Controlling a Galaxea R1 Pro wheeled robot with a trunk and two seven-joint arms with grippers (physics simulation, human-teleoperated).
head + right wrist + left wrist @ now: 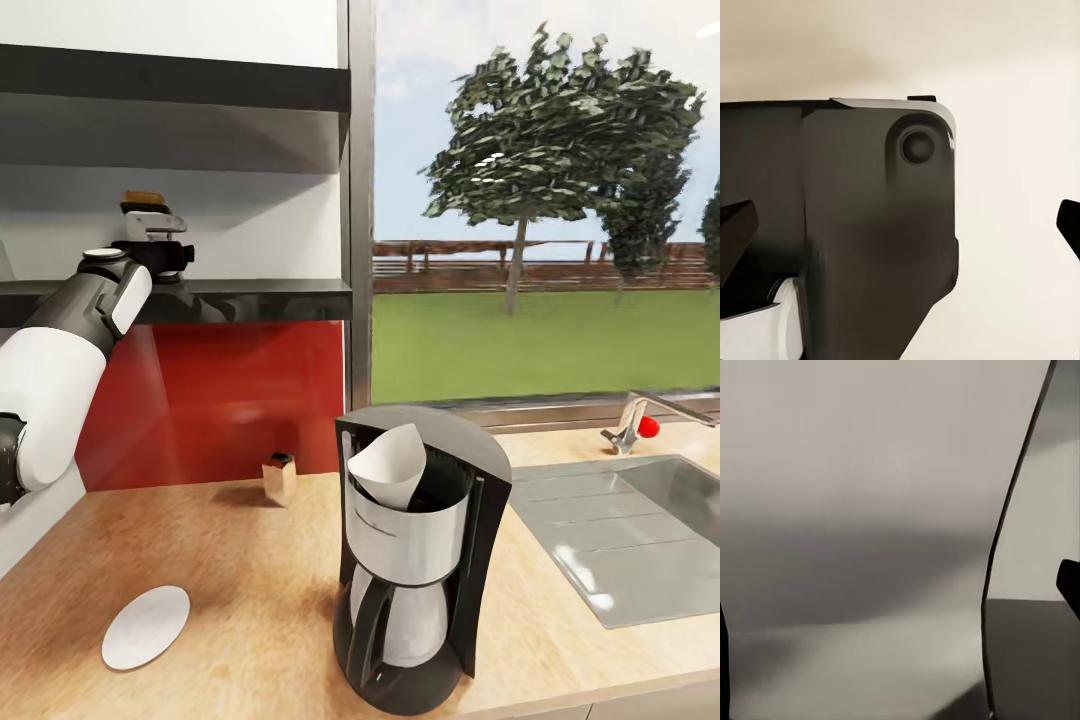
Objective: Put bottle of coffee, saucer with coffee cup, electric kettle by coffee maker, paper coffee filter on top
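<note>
Coffee maker (420, 560) stands on the beige wood countertop (250, 590), a white paper filter (392, 465) in its top and a saucer (146, 626) nearby. Behind are a red backsplash (220, 400), black shelf (260, 297), window (545, 200) and sink (640, 540). The left gripper (150, 225) reaches over the shelf; whether either gripper's jaws are apart or closed cannot be told. No readable writing.

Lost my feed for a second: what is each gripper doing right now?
Left gripper: up at the kitchen shelf; open or shut cannot be told.
Right gripper: open, holding nothing.
</note>
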